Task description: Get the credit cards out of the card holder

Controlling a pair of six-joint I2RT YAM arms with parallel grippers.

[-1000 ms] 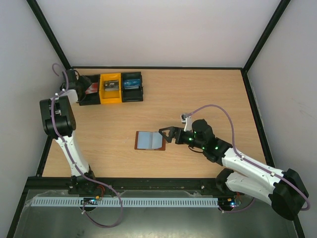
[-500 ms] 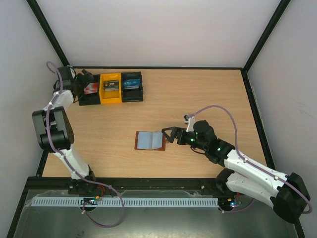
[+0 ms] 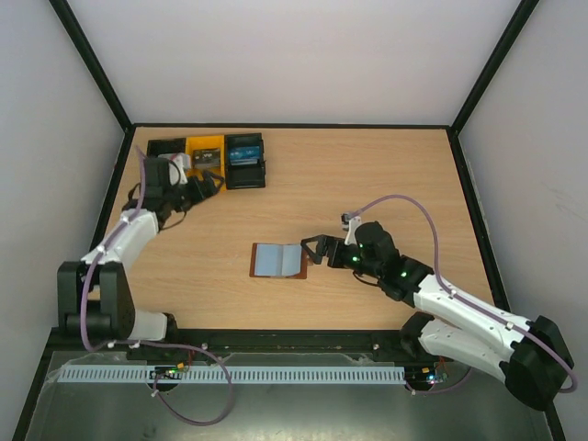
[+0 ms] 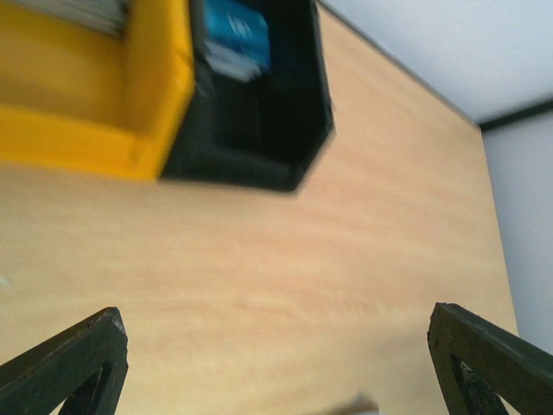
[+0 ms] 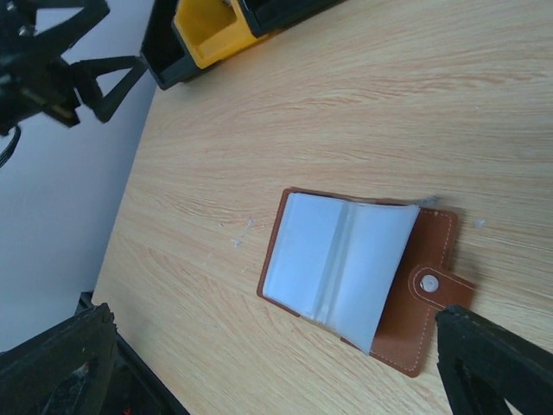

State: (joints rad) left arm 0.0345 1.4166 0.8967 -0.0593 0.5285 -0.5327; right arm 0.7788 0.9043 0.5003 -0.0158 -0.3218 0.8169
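Observation:
The card holder (image 3: pixel 277 261) lies open on the table, brown leather with pale grey-blue sleeves facing up and a snap tab (image 5: pixel 428 284) at its right edge. No card shows in the sleeves (image 5: pixel 346 259). A blue credit card (image 4: pixel 235 33) rests in the right black bin (image 3: pixel 244 161). My right gripper (image 3: pixel 310 250) hovers open just right of the holder, apart from it. My left gripper (image 3: pixel 207 184) hangs open and empty over bare wood in front of the bins; its fingertips (image 4: pixel 69 363) frame only table.
Three bins stand in a row at the back left: a black one (image 3: pixel 158 145), a yellow one (image 3: pixel 193 147) holding greyish cards, and the black one with the blue card. A black frame edges the table.
My left gripper opened over the left black bin, then swung back toward the near side and right, in front of the bins. The right arm and the holder stayed almost still.

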